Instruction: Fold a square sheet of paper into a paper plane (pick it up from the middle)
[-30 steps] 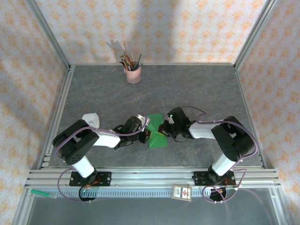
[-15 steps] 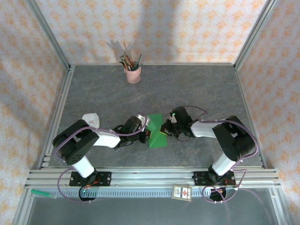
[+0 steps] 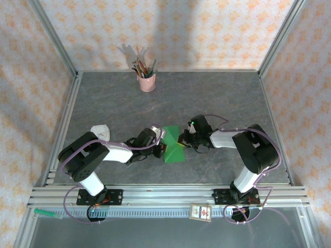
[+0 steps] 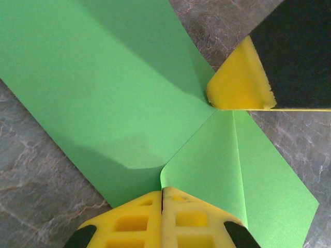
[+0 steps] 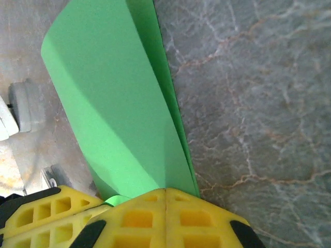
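Note:
The square sheet of paper (image 3: 174, 146), bright green and creased into angled flaps, lies at the middle of the grey table between both grippers. My left gripper (image 3: 162, 148) presses its yellow fingertips together on the paper's left edge (image 4: 162, 189); the paper (image 4: 103, 93) spreads away from it. My right gripper (image 3: 181, 140) is shut on the paper's right side, and its tips (image 5: 165, 190) meet on top of the folded paper (image 5: 114, 103). The right gripper's yellow pad (image 4: 240, 88) touches the crease at the centre. The left fingers (image 5: 39, 206) sit close beside the right ones.
A pink cup of pencils (image 3: 147, 80) stands at the back. A crumpled white scrap (image 3: 101, 131) lies behind the left arm. A small white card (image 3: 200, 212) and a green marker (image 3: 46, 212) rest on the front rail. Patterned walls enclose the table.
The right wrist has shifted slightly back and to the right, sliding shut over the paper. The left arm has held still.

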Motion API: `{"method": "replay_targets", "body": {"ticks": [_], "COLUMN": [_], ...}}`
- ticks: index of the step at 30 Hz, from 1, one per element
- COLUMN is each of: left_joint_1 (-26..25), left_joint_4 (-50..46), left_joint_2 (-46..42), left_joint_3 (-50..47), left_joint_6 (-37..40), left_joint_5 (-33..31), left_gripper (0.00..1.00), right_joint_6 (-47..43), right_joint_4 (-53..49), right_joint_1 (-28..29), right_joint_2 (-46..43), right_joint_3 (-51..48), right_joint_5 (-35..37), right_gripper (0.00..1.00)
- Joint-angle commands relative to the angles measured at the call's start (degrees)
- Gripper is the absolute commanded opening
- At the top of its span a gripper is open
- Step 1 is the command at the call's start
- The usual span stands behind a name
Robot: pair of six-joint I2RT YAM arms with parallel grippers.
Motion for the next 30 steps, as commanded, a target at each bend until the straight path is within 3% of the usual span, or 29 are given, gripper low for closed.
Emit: {"method": "replay_targets", "body": {"ticks": [1,13,25,30], "left_joint_1": [-0.3,-0.3,-0.3,-0.3], "left_joint_4": [-6.7,-6.8,-6.9,-6.7], "left_joint_2": [1.9,1.7,1.9,2.0], "left_joint_3": [-0.4,-0.4,-0.1,-0.1], "left_joint_6": [1.4,1.3,1.3,1.3], "left_joint_5": [-1.7,-1.7,-1.7,-1.7], "left_gripper": [0.0,0.0,0.0,0.0], "right_joint_6": [-2.3,-2.8,4.2,5.5], "right_joint_4": [-0.9,-3.9,2.1,3.9], "right_joint_1": [-1.3,-1.7,7.9,9.3], "right_joint_2": [0.8,-5.5,-7.3,-6.8], "right_joint_3": [-0.7,1.8,-2.2,-3.0], "right_joint_5": [1.3,-0.4,-1.2,-1.0], "right_gripper": [0.01,0.01,0.01,0.01]}}
